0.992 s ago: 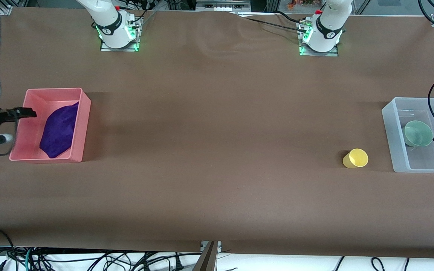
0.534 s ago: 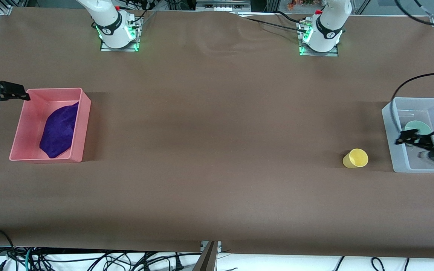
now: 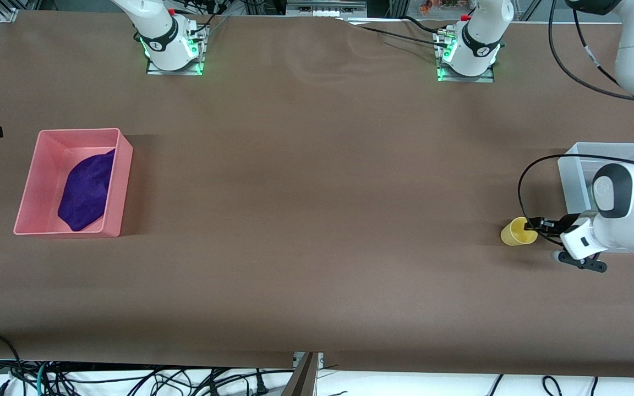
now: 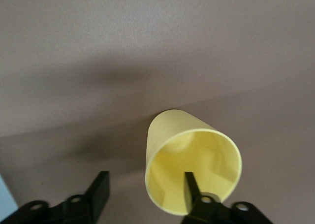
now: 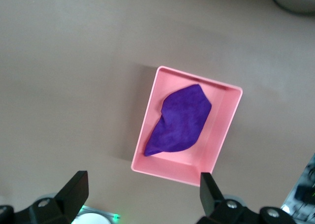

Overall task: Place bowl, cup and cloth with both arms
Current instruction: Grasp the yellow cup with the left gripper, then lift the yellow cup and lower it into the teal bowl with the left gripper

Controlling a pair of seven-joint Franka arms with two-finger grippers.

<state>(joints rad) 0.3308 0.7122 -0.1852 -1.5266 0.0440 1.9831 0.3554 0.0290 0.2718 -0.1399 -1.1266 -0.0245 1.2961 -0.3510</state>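
I see my left gripper (image 4: 145, 194) spread around the cup's (image 3: 518, 231) rim, one finger (image 4: 193, 190) inside; my right gripper (image 5: 140, 194) hangs spread above the cloth (image 5: 181, 119) in its pink bin (image 5: 220, 135).

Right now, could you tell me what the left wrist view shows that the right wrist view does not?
Only the left wrist view shows the yellow cup standing upright, with the open left gripper straddling its rim: one finger inside the mouth, one outside. Only the right wrist view shows the purple cloth inside the pink bin, with the open right gripper high above. Both show the brown table cover.
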